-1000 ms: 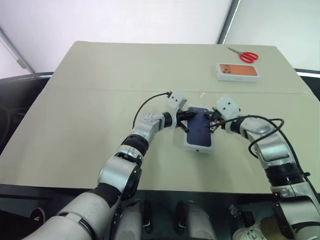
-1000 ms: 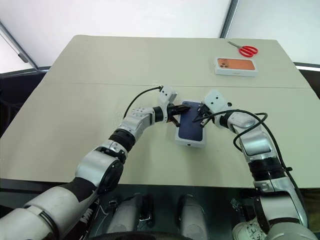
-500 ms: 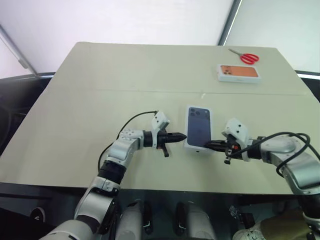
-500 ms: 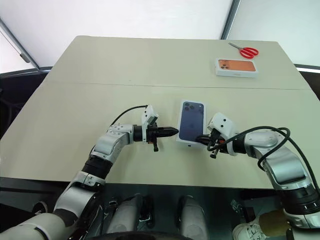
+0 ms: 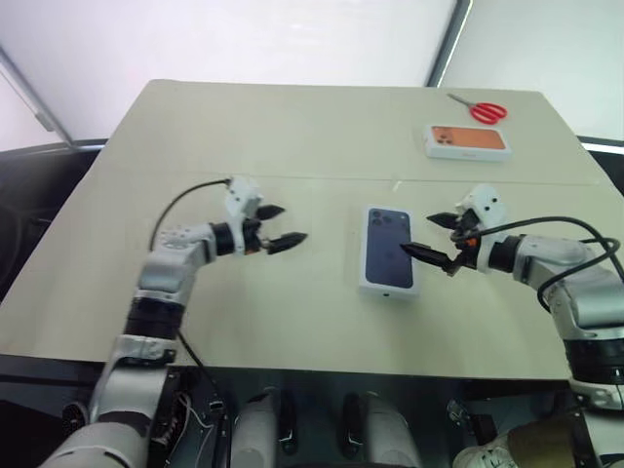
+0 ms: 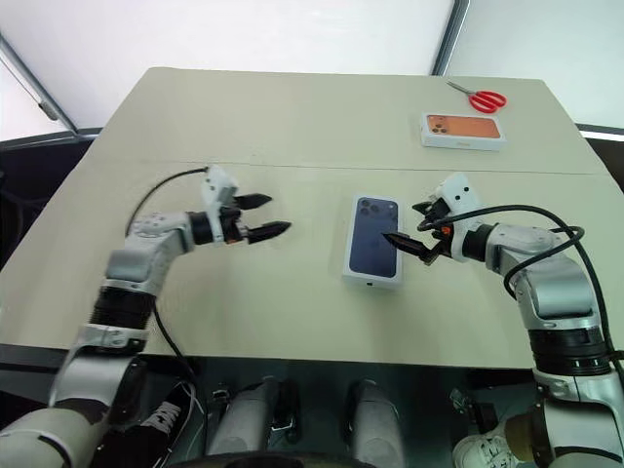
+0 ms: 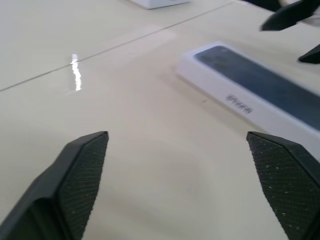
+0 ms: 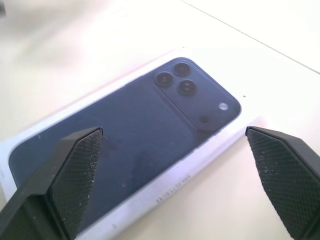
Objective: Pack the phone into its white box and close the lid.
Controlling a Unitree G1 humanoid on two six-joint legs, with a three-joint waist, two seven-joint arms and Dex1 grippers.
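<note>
The lid (image 5: 388, 249), white with a dark blue phone picture on top, lies closed over the white box in the middle of the table, so the box's base is covered. The phone itself is hidden. My left gripper (image 5: 292, 224) hovers open well to the left of the box, pointing toward it, with nothing between its fingers. My right gripper (image 5: 417, 232) is open at the box's right side, its lower fingertip over the lid's right edge. The lid (image 8: 125, 145) lies close below the right gripper's open fingers; the left wrist view shows the lid (image 7: 250, 85) farther off.
A white box with an orange phone picture (image 5: 467, 141) lies at the far right of the table, with red scissors (image 5: 485, 110) just behind it. The tan table (image 5: 244, 322) has a seam running across its middle and a front edge near me.
Both grippers have gone from shut to open. The left gripper swung away to the left of the box; the right gripper drew slightly up and right. The box stayed put.
</note>
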